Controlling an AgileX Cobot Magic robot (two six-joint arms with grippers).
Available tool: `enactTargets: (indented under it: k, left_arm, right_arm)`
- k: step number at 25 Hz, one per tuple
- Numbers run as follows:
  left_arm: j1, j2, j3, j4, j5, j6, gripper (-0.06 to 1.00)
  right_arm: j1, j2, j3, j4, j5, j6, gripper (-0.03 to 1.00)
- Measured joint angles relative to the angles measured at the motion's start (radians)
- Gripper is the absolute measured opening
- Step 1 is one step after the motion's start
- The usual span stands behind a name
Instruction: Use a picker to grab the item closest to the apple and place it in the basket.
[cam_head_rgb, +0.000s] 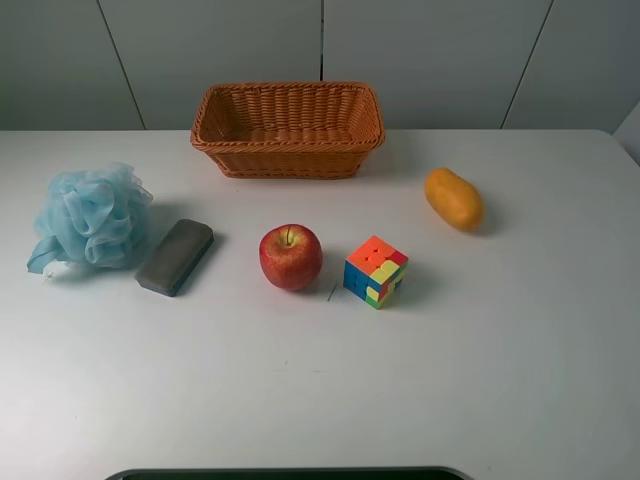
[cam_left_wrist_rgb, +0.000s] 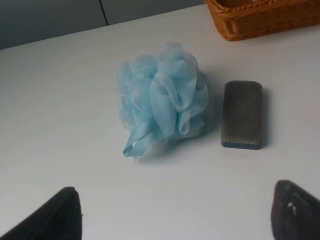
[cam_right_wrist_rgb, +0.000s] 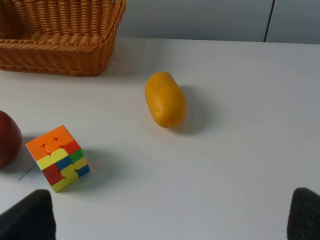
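Where clock directions are given: the apple (cam_head_rgb: 291, 257) is taken as dial centre in the high view, with 12 toward the back wall.
Surface: a plain white matte table (cam_head_rgb: 320, 400) is shown, and soft shadows are cast by the objects.
Room: a pale grey panelled wall (cam_head_rgb: 420, 60) with dark seams is seen behind the table's far edge.
Task item: the multicoloured cube (cam_head_rgb: 375, 271) is set at 3 o'clock, just beside the apple with a narrow gap. It is turned corner-on and is nearer the apple than any other object.
Mark: a thin dark mark (cam_head_rgb: 332, 292) is seen on the table between apple and cube.
Basket: the wicker basket (cam_head_rgb: 288, 160) is placed at 12 o'clock, near the far edge and apart from the apple.
Others: a grey block (cam_head_rgb: 175, 256) lies at 9 o'clock. A blue bath puff (cam_head_rgb: 90, 217) lies beyond it, close beside the block. An orange fruit (cam_head_rgb: 453, 198) lies at 2 o'clock, well apart.
Edges: the far right corner is rounded, and a dark strip (cam_head_rgb: 285, 473) is seen along the near edge.
Open room: a broad stretch of bare top is offered from 4 to 8 o'clock. A gap is also left between cube and orange fruit.
Left gripper (cam_left_wrist_rgb: 172, 220): its fingers are spread wide, nothing is held, and it is aimed at puff and block.
Right gripper (cam_right_wrist_rgb: 165, 220): its fingers are spread wide, nothing is held, and cube and fruit lie ahead of it.
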Motion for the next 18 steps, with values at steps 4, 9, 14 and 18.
enactTargets:
  k: [4,9,14,18]
  left_arm:
    - [0.000,0.000,0.000,0.000,0.000,0.000,0.73]
    - [0.000,0.000,0.000,0.000,0.000,0.000,0.73]
    - [0.000,0.000,0.000,0.000,0.000,0.000,0.73]
    - [0.000,0.000,0.000,0.000,0.000,0.000,0.73]
  right_arm:
    - [0.000,0.000,0.000,0.000,0.000,0.000,0.70]
    - [0.000,0.000,0.000,0.000,0.000,0.000,0.70]
    - [0.000,0.000,0.000,0.005,0.000,0.000,0.70]
    - [0.000,0.000,0.000,0.017,0.003,0.000,0.70]
